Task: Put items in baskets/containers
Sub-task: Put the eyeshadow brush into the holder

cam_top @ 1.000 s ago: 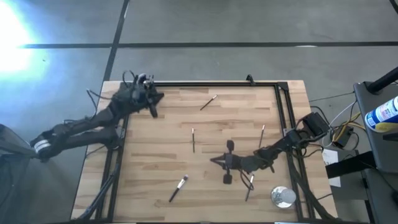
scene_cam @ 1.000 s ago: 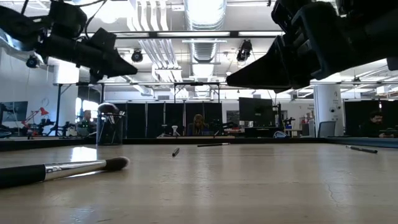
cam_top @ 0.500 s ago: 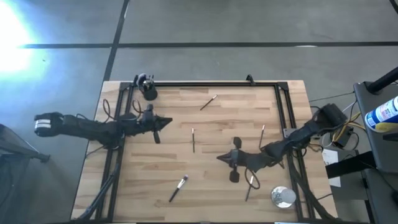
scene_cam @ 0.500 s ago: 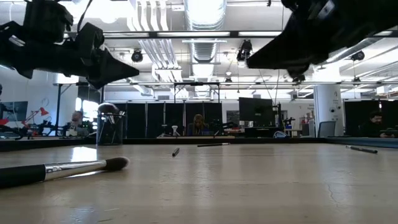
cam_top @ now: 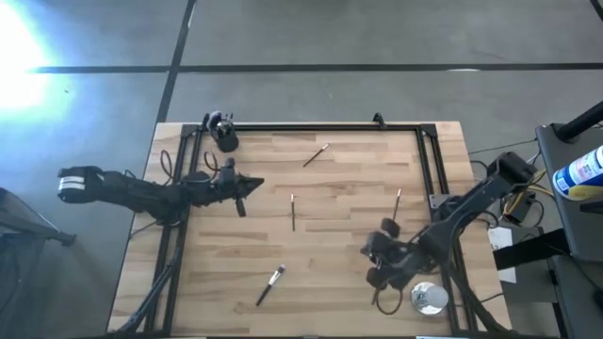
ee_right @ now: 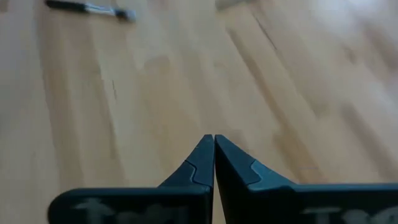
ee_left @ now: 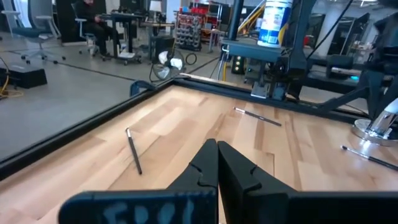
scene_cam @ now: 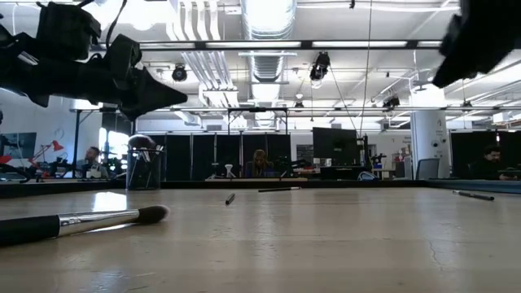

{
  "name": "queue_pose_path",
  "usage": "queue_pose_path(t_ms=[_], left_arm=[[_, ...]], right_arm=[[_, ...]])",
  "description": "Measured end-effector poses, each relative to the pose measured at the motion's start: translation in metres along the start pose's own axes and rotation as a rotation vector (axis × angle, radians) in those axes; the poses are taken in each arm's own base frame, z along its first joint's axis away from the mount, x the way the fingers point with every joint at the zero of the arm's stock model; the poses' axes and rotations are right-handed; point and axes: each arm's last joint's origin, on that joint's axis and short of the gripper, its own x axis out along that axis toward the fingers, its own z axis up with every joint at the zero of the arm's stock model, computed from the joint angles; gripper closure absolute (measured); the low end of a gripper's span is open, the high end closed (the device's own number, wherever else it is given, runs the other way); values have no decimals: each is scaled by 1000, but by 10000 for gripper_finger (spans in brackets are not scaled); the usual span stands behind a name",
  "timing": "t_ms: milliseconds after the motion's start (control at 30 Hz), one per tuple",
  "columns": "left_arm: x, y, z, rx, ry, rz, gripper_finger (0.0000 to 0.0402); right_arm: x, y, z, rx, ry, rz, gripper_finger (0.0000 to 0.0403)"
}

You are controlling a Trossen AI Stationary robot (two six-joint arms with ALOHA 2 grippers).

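- I see the left gripper with fingers pressed together, empty, over the table at 9 o'clock.
- I see the right gripper likewise closed and empty, at 4 o'clock, beside the silver disc.
- The cup stands at the 11 o'clock corner.
- Brushes lie loose: one at 12 o'clock, one at centre, one at 3 o'clock, the fluffy one at 7 o'clock.

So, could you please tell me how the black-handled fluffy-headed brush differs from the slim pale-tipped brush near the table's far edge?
The black-handled fluffy brush lies near the front edge; the slim pale-tipped brush lies near the far edge. The first looks thicker, with a wider head. Both lie flat and slanted on the wooden table, untouched.
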Motion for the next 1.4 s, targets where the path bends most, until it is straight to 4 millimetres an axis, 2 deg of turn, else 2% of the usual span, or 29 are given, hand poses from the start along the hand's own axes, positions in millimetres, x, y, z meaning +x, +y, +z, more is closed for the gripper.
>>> queue_pose_path(t_ms=[133, 233, 400, 533, 700, 867, 1167, 1400], left_arm=[[1, 0, -1, -18, 8, 0, 401], [1, 0, -1, -45, 8, 0, 401], [0, 0, -2, -60, 10, 0, 401], [0, 0, -2, -60, 12, -1, 401], [0, 0, -3, -60, 15, -1, 401], [0, 0, -3, -60, 16, -1, 401], [0, 0, -3, -81, 18, -2, 401], [-1, 1, -4, -89, 23, 0, 401]], right_arm=[[-15, 3, -5, 252, 105, -114, 394], [-19, 5, -12, 412, 203, -180, 389], [-9, 13, -27, 600, 341, -224, 352], [4, 14, -38, 696, 374, -306, 312], [16, 13, -47, 749, 363, -365, 279], [27, 12, -53, 791, 383, -381, 274], [59, 9, -59, 772, 446, -412, 289], [68, 8, -57, 700, 443, -404, 321]])
